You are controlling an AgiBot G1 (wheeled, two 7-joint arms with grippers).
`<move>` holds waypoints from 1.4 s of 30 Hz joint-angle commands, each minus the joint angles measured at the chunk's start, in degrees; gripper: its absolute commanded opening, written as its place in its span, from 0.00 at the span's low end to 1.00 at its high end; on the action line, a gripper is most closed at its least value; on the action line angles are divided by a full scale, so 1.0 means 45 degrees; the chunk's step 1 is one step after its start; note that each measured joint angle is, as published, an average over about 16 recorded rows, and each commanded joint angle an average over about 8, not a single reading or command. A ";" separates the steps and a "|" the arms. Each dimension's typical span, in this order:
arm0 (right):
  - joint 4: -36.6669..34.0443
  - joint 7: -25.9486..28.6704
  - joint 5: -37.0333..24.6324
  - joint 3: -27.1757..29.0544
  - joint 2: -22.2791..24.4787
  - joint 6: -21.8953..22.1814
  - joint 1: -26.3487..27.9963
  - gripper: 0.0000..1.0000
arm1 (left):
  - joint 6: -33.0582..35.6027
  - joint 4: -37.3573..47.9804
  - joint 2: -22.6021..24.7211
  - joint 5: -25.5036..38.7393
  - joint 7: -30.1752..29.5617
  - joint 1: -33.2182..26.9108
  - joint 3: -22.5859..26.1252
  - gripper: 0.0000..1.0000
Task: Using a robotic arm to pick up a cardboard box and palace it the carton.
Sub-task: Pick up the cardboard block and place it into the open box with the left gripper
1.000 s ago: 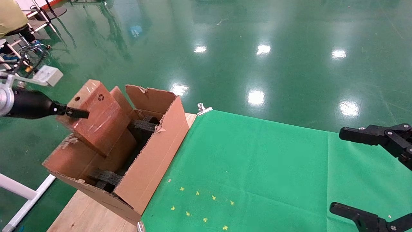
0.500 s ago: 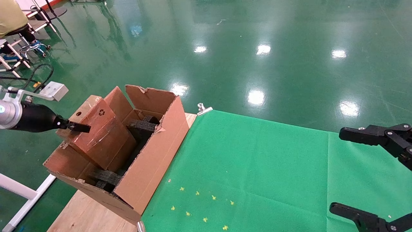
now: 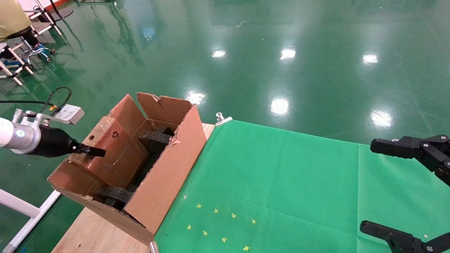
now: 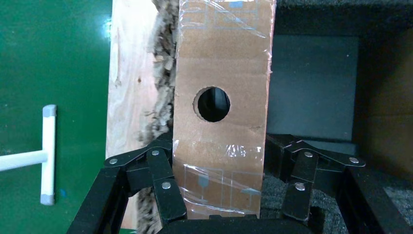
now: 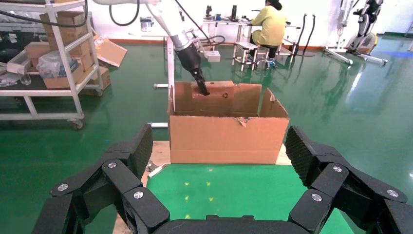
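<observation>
Left gripper (image 4: 214,195) clamped tight on the cardboard box (image 3: 112,154), which sits tilted, partly down inside the carton (image 3: 165,175) at its left side. Best ease it lower w/o snagging the foam insert (image 3: 154,138), then let go. Right gripper (image 5: 219,170) wide open, holding nothing, parked far right.

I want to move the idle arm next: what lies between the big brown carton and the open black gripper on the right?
In the head view, only green cloth with small yellow marks lies between the large brown corrugated carton and the right gripper.
</observation>
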 commanded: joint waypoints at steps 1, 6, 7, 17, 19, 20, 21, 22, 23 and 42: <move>0.0000 0.0000 0.0000 -0.0001 0.0000 0.0000 0.0000 1.00 | -0.0151 0.0098 0.0113 -0.0049 -0.0015 0.0166 -0.0033 0.00; 0.0000 -0.0001 0.0001 -0.0002 0.0001 0.0001 0.0000 1.00 | -0.0475 0.0242 0.0398 -0.0123 -0.0092 0.0549 -0.0084 0.00; 0.0000 -0.0001 0.0001 -0.0002 0.0001 0.0001 0.0000 1.00 | -0.0533 0.0265 0.0461 -0.0133 -0.0111 0.0628 -0.0091 0.00; 0.0000 -0.0002 0.0003 -0.0005 0.0002 0.0002 0.0001 1.00 | -0.1172 0.0411 0.1021 -0.0231 -0.0362 0.1397 -0.0160 0.00; 0.0000 -0.0003 0.0004 -0.0005 0.0002 0.0002 0.0001 1.00 | -0.1364 0.0426 0.1106 -0.0255 -0.0423 0.1551 -0.0177 0.00; 0.0000 -0.0003 0.0004 -0.0005 0.0002 0.0002 0.0001 1.00 | -0.1483 0.0432 0.1148 -0.0269 -0.0456 0.1632 -0.0186 0.00; 0.0000 -0.0003 0.0004 -0.0006 0.0002 0.0002 0.0001 1.00 | -0.1615 0.0435 0.1189 -0.0282 -0.0487 0.1714 -0.0195 0.00; 0.0000 -0.0003 0.0004 -0.0006 0.0002 0.0002 0.0001 1.00 | -0.1779 0.0436 0.1233 -0.0297 -0.0519 0.1802 -0.0205 0.00; 0.0000 -0.0003 0.0004 -0.0006 0.0002 0.0003 0.0001 1.00 | -0.1963 0.0434 0.1280 -0.0311 -0.0551 0.1893 -0.0214 0.00; 0.0000 -0.0005 0.0008 -0.0011 0.0004 0.0005 0.0003 1.00 | -0.4262 0.0357 0.2090 -0.0443 -0.0824 0.3242 -0.0303 0.00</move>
